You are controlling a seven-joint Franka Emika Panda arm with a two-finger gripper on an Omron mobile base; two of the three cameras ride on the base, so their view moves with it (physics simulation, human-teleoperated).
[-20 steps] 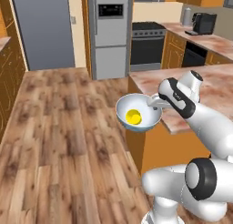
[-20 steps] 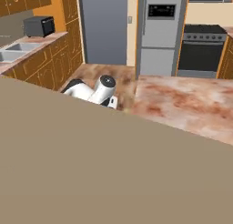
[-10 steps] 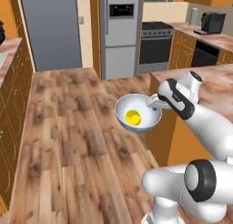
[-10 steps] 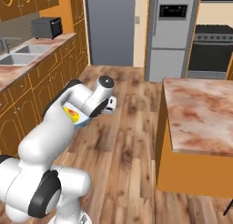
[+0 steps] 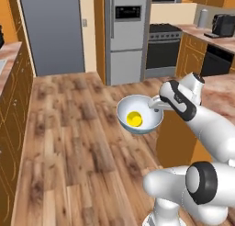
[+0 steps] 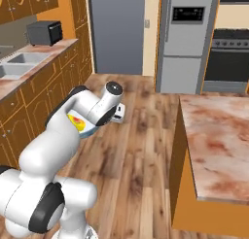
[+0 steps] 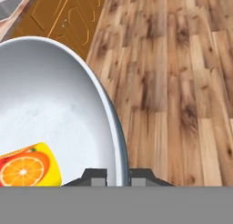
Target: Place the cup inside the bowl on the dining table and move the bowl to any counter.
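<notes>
My gripper [image 5: 154, 105] is shut on the right rim of the pale blue-white bowl [image 5: 129, 105] and holds it in the air above the wooden floor. The yellow cup [image 5: 134, 119] lies inside the bowl. In the hand view the bowl's rim [image 7: 115, 127] runs between the two fingertips [image 7: 95, 175], and the cup [image 7: 27, 166] lies on its side, showing an orange-slice picture. From the right base view, the cup [image 6: 76, 119] and a bit of the bowl [image 6: 86, 131] peek out behind my forearm. The dining table [image 6: 220, 136] stands to the right.
A counter [image 6: 34, 70] with a sink and a toaster oven runs along the left wall over orange cabinets. A fridge [image 5: 125, 32] and a stove [image 5: 164, 48] stand at the far wall. Wooden floor [image 5: 69, 128] lies open between counter and table.
The whole picture has shifted, so the base has driven and turned away from the dining table. The bowl with the cup stays in the same grip in front of the arm.
</notes>
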